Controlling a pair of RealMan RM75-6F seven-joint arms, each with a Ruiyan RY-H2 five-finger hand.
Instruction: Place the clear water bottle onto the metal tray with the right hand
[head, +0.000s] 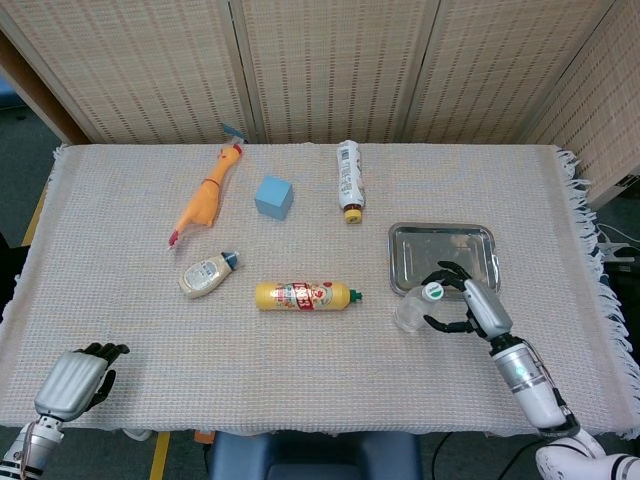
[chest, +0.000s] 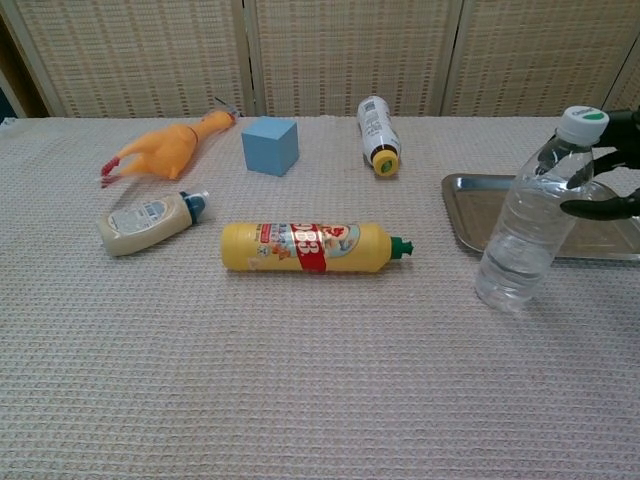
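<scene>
The clear water bottle (chest: 528, 215) is seen upright on the worktop (head: 300, 350), just in front of the near-left corner of the metal tray (head: 443, 255), not on it. Its long axis is vertical, cap up. The right hand (head: 462, 306) is placed just beside it on the bottle's right, at upper-body height. The fingers (chest: 598, 207) are spread and curled toward the bottle from that side; a closed grip is not shown, and contact cannot be told for sure. The bottle lies to the left of the fingers, the tray just behind both. The right hand is far nearer; the left hand (head: 75, 380) is parked at the near-left edge, fingers curled in on nothing.

Counted: one clear bottle, one tray, one yellow sauce bottle (head: 303, 295), one small white squeeze bottle (head: 207, 274), one white bottle (head: 348, 179) lying at the back, one blue cube (head: 273, 196), one rubber chicken (head: 207, 197).
</scene>
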